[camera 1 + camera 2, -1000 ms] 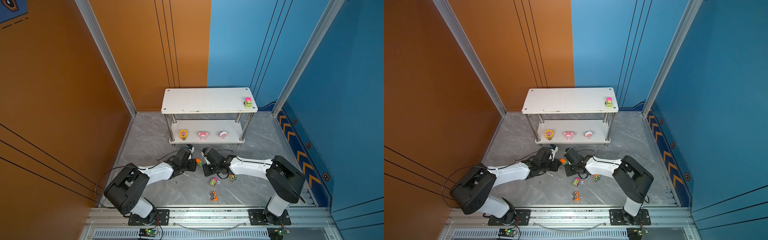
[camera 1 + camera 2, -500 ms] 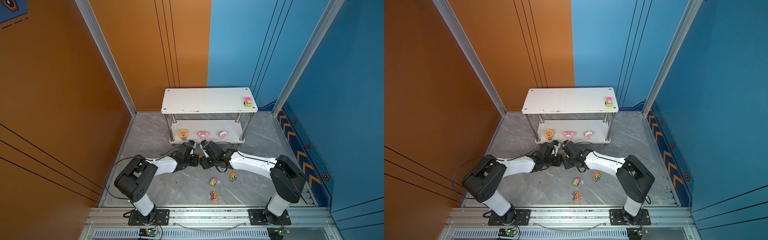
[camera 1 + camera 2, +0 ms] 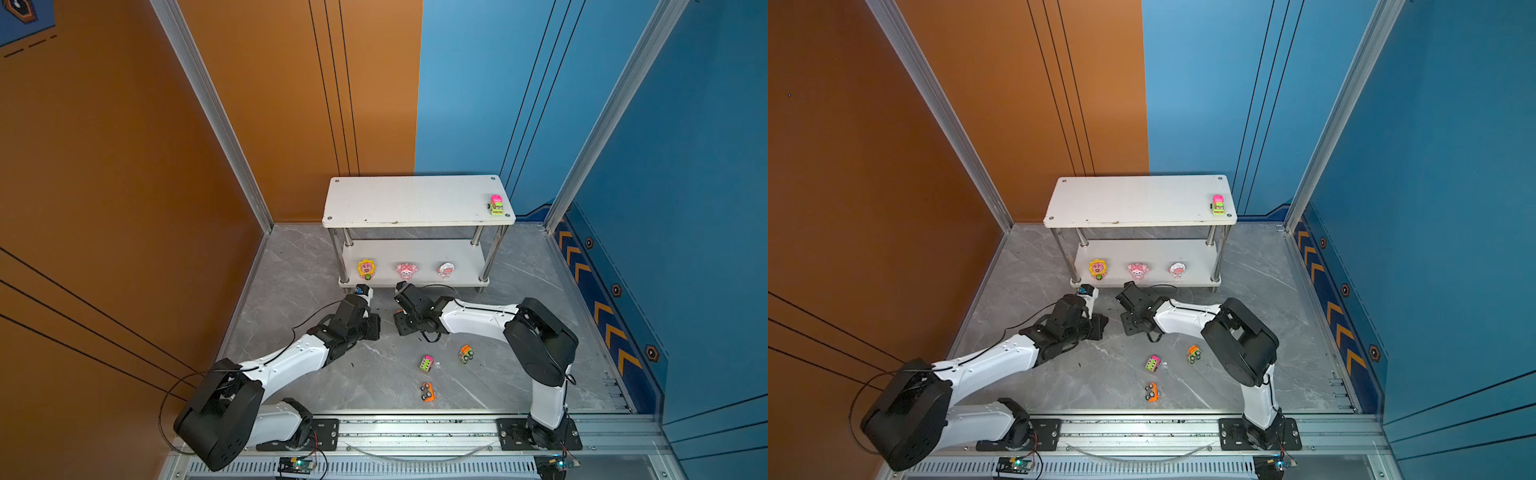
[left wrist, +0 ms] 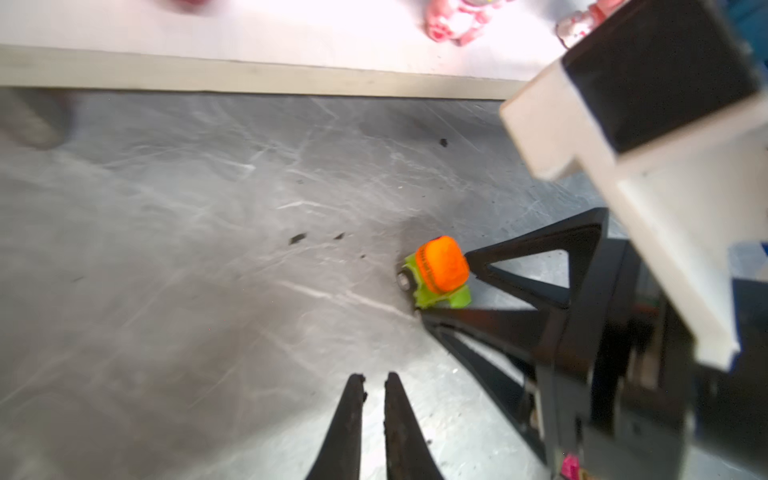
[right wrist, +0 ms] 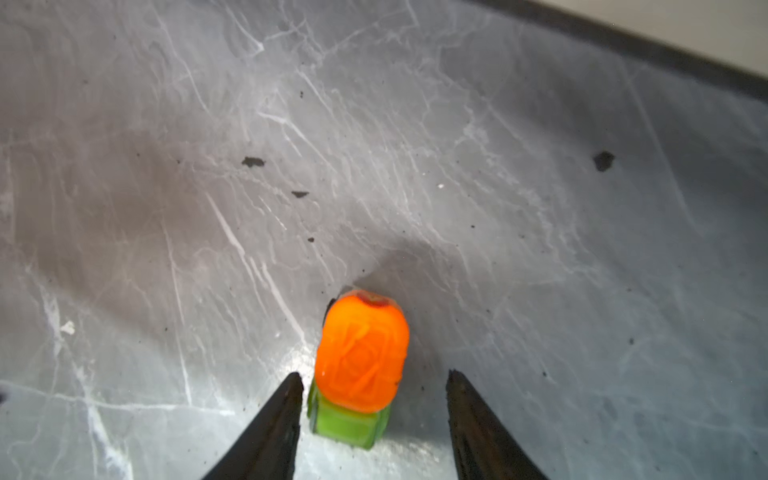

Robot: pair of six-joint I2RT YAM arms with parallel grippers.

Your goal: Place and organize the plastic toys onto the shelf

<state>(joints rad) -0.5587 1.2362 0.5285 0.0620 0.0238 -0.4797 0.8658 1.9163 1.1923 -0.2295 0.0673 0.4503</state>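
Toy car (image 5: 359, 365), orange over green, sits on tabletop (image 5: 374, 145) just before the shelf (image 3: 407, 199), between parted jaws of my right tool (image 5: 374, 375); my left tool (image 4: 374, 375) is pinched together, empty.

Shelf (image 3: 415, 199) at the worktop's (image 3: 291, 270) back.
Figurines (image 3: 406, 270) on its lower board (image 3: 424, 253), a car (image 3: 496, 204) on top, three cars (image 3: 427, 363) before it.

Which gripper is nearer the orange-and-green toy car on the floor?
Right. The right gripper has its open jaws either side of the orange-and-green toy car; the left gripper, jaws nearly shut, sits apart from it.
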